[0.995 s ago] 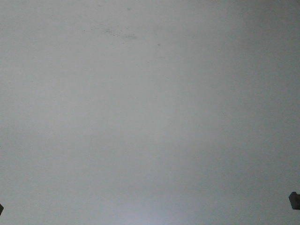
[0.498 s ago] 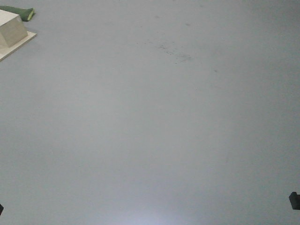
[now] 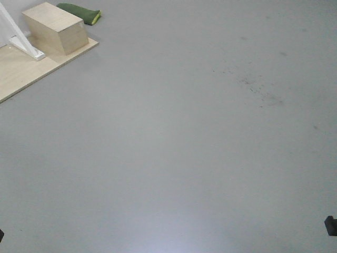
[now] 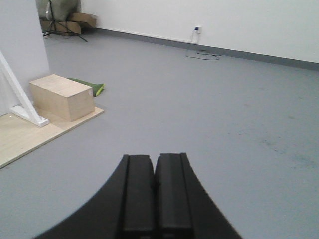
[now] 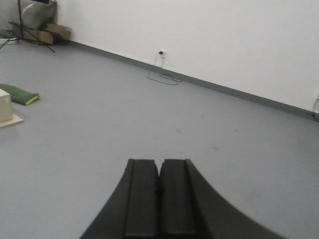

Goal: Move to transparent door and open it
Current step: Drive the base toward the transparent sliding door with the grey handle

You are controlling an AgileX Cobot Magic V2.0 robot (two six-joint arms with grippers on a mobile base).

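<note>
Steer upper left, skirting pale wooden box [image 3: 57, 27]; black left gripper [image 4: 154, 194], black right gripper [image 5: 159, 196] pressed together; transparent door unseen.

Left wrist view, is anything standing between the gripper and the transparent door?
No transparent door shows in any view, so that cannot be judged. Straight ahead of the left gripper lies only grey floor; a wooden box on a plywood platform sits off to the left.
</note>
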